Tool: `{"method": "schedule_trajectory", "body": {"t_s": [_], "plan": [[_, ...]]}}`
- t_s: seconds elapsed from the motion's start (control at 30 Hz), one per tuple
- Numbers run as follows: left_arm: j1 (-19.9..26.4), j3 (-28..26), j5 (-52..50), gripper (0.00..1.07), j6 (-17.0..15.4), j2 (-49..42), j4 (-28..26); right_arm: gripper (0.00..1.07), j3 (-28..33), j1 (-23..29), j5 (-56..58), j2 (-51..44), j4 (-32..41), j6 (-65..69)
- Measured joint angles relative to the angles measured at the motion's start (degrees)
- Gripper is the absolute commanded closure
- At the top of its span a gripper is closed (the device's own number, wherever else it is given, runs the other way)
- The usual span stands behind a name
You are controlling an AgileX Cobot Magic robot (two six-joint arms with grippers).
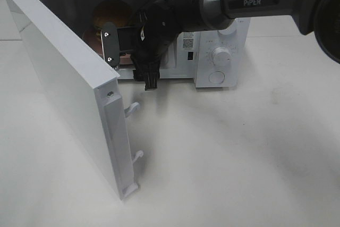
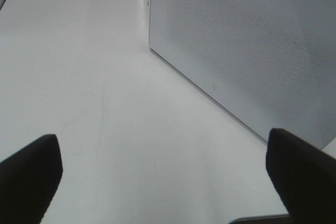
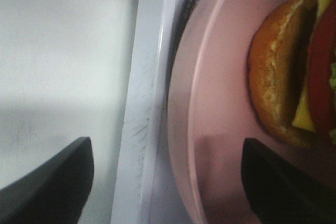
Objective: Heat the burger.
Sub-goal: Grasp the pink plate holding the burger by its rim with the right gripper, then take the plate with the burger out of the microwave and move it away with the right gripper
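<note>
One readable word: PiPER

White lettering "PiPER" stands on the dark right arm [image 1: 255, 1]. On the microwave [image 1: 223, 75], a small sticker [image 1: 187, 41] with a square code and the marks around the dial [image 1: 220, 55] are too small to read

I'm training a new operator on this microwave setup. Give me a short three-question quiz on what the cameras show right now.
1. True or false: the burger lies on the pink plate inside the microwave.
2. The microwave door is: A shut, B open, C removed.
3. Fill in: the jaws of the left gripper and the right gripper both stand ____.
Key: 1 true; 2 B; 3 open.
</note>
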Motion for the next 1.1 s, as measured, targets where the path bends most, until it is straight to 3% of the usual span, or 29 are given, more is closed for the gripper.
{"method": "schedule_trajectory", "body": {"t_s": [0.37,0.43,0.53,0.6,0.73,1.1], "plan": [[0.0,0.0,0.0,0.09,0.0,0.0,0.0,0.35,-1.0,-1.7,0.1,1.8,0.6,-0.1],[0.0,0.0,0.0,0.09,0.0,0.0,0.0,0.54,-1.1,-2.2,0.0,2.5,1.2,-1.2],[0.0,0.0,0.0,0.09,0.0,0.0,0.0,0.61,-1.1,-2.2,0.0,2.6,1.3,-1.3],[0.0,0.0,0.0,0.09,0.0,0.0,0.0,0.95,-1.4,-2.2,-0.3,2.7,1.7,-1.8],[0.0,0.0,0.0,0.09,0.0,0.0,0.0,1.07,-1.5,-1.7,-0.2,2.2,1.6,-2.8],[0.0,0.0,0.0,0.09,0.0,0.0,0.0,1.07,-1.5,-1.9,3.3,0.4,5.7,-12.9]]}}
